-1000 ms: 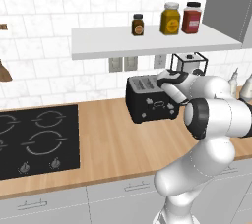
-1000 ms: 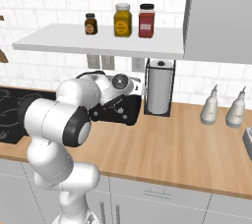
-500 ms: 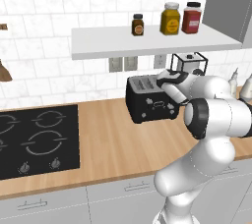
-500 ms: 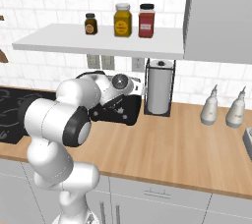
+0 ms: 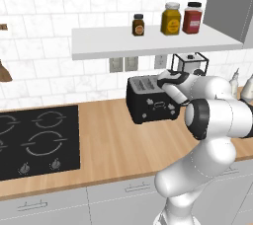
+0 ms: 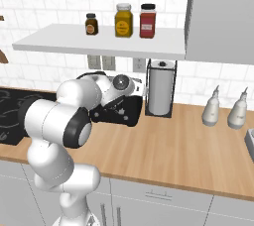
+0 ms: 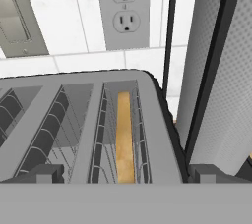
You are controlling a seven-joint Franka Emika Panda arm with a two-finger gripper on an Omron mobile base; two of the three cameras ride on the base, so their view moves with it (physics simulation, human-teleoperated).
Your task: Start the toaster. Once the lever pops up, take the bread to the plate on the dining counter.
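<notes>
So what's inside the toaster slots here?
The bread stands on edge in the right slot of the toaster; the left slot shows bare wire guides. The slice's lower end is hidden down in the slot.

Black toaster (image 5: 150,101), golden-tan bread (image 7: 125,139), white-tiled wall (image 5: 59,7).

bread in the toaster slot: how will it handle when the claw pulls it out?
The bread is a thin slice on edge in the toaster, so probably light and fairly stiff. Wire guides flank it closely, so a tilted pull may snag. Pinched hard, it likely crumbles.
</notes>
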